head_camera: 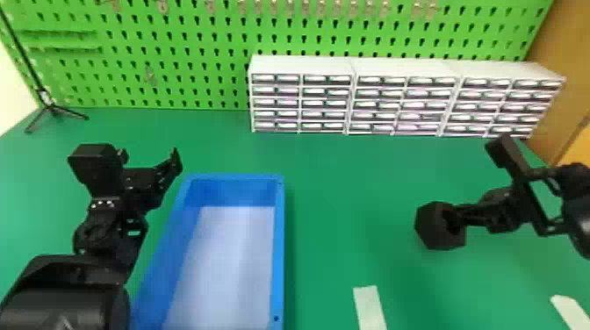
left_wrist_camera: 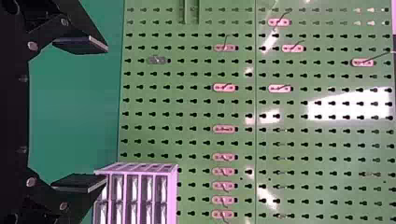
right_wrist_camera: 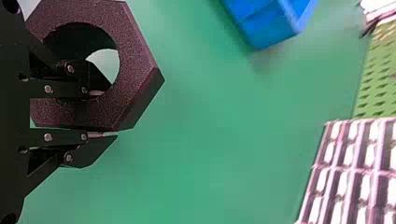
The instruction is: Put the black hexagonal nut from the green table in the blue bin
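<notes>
Smooth green counter (head_camera: 342, 171), perforated green pegboard (head_camera: 193, 66) and white multi-drawer cabinets (head_camera: 303, 66) behind. Black hexagonal nut (head_camera: 432, 230), big round hole — over counter, right of blue rectangular bin (head_camera: 279, 245); right gripper's (head_camera: 452, 217) fingers clamp its rim — left gripper's (head_camera: 149, 156) wide apart, empty.

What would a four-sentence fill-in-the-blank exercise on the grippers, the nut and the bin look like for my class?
The right gripper has one finger inside the ____ of the black nut. The nut's outline has ____ sides. The walls of the bin are ____ in colour. The left gripper stands open and holds ____.
Missing words: hole; six; blue; nothing.
</notes>
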Tool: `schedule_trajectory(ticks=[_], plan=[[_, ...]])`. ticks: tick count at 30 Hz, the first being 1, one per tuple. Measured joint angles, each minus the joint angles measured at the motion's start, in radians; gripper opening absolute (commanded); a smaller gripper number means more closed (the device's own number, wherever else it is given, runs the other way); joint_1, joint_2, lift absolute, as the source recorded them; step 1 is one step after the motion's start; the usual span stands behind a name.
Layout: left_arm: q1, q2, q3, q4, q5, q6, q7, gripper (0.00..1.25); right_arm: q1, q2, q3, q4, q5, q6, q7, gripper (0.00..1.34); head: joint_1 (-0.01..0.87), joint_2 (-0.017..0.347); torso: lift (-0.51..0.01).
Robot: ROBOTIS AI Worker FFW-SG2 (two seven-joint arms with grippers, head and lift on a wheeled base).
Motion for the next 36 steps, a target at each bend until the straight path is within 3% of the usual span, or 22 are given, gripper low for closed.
schedule_trajectory(ticks=[12, 21, 29, 36], plan=[[-0.003, 0.000, -0.002, 0.001, -0.003, 0.000, 0.000, 0.96, -0.056, 0.000, 0.086, 0.000, -0.210, -0.005, -0.004, 0.31, 0.683, 0.028, -0.096], [-0.005, 0.000, -0.002, 0.001, -0.005, 0.000, 0.000, 0.96, -0.091, 0.033, 0.121, 0.000, -0.330, -0.023, -0.034, 0.31, 0.683, 0.028, -0.096], [-0.007, 0.000, -0.005, 0.004, -0.006, 0.000, 0.000, 0.97, -0.134, 0.098, 0.147, 0.014, -0.340, -0.057, -0.043, 0.31, 0.683, 0.028, -0.096], [-0.011, 0.000, -0.008, 0.006, -0.005, 0.000, 0.000, 0.96, -0.168, 0.183, 0.154, 0.032, -0.311, -0.092, -0.045, 0.31, 0.683, 0.028, -0.096]])
